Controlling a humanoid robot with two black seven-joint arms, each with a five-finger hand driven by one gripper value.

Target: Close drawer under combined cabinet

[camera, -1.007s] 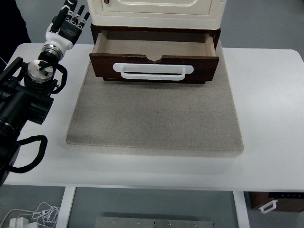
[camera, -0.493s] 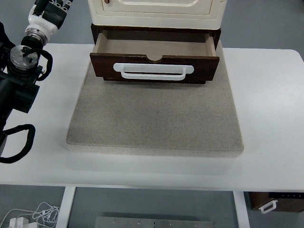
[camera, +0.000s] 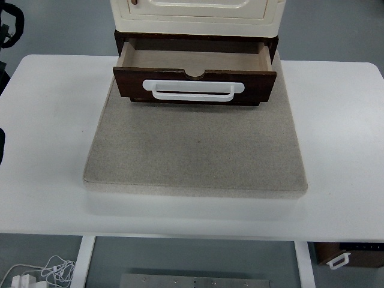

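Note:
A dark brown drawer (camera: 195, 85) stands pulled out from under the cream cabinet (camera: 195, 13) at the top middle. Its front carries a white handle (camera: 193, 89), and its inside looks empty. Both rest on a grey stone-like slab (camera: 195, 147). Only a black bit of the left arm (camera: 11, 24) shows at the top left corner. Neither hand is in the picture.
The slab lies on a white table (camera: 342, 132). Below the table's front edge I see white cables (camera: 42, 273) on the floor at the left and a dark box (camera: 351, 255) at the lower right.
The left arm has pulled back up and to the left, leaving the picture almost wholly. The drawer has not moved.

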